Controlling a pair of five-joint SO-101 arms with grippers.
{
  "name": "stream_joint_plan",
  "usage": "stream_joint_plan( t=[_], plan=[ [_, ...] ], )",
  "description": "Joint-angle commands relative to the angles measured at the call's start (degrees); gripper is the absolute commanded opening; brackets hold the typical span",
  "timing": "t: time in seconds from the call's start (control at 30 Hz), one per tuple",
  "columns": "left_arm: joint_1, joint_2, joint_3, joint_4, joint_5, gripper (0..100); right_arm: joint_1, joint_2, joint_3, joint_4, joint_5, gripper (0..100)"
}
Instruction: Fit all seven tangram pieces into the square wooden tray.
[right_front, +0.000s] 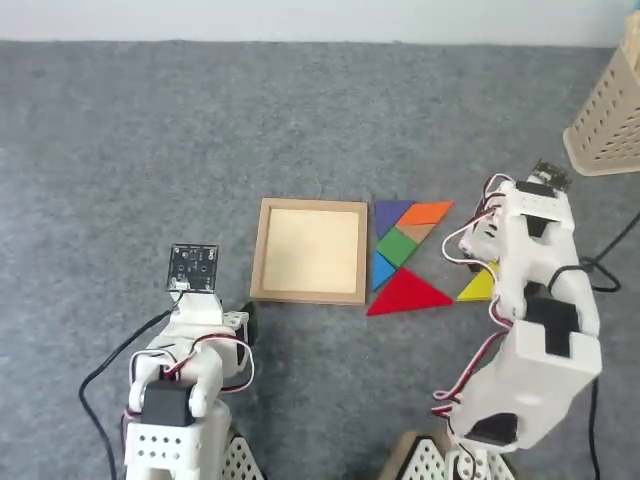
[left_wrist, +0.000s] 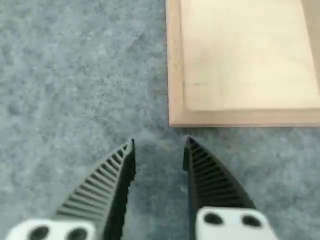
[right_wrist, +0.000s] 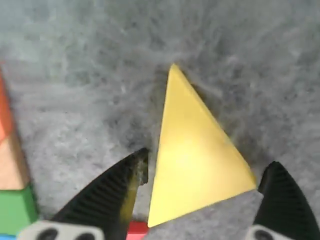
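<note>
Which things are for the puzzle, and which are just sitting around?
For the puzzle: square wooden tray, red triangle, yellow triangle, green square, blue triangle, purple triangle, orange slanted piece, tan triangle.
Just lying about: beige slatted basket.

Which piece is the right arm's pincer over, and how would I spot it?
Find the square wooden tray on the grey carpet; coloured pieces cluster at its right side. Just beyond the red triangle lies the yellow triangle, inside the open right pincer. It is the only yellow piece.
</note>
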Motion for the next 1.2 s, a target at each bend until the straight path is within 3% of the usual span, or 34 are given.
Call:
stream_joint_plan(
  t=[0.0,0.2,0.37,0.7,1.0,1.17],
  plan=[
    [-0.3,-1.1,-0.1,-0.4,0.4,15,0.8,-0.1,-3.0,-0.9,1.7,35.5],
    [-0.3,-1.1,-0.1,-0.4,0.4,15,0.8,-0.1,-3.0,-0.9,1.7,34.7],
    [-0.3,-1.1,-0.1,-0.4,0.4,15,0.8,-0.1,-3.0,-1.2,1.7,28.3],
    [-0.3,-1.1,-0.1,-0.4,0.4,15,0.8,-0.7,-3.1,0.3,1.7,27.7],
    [-0.3,-1.1,-0.1,-0.4,0.4,15,-1.6,-14.9,-2.8,7.6,5.0,27.7],
    [-0.3,-1.1,-0.1,-0.4,0.4,15,-7.6,-21.9,-2.8,11.7,8.0,27.7]
  ],
)
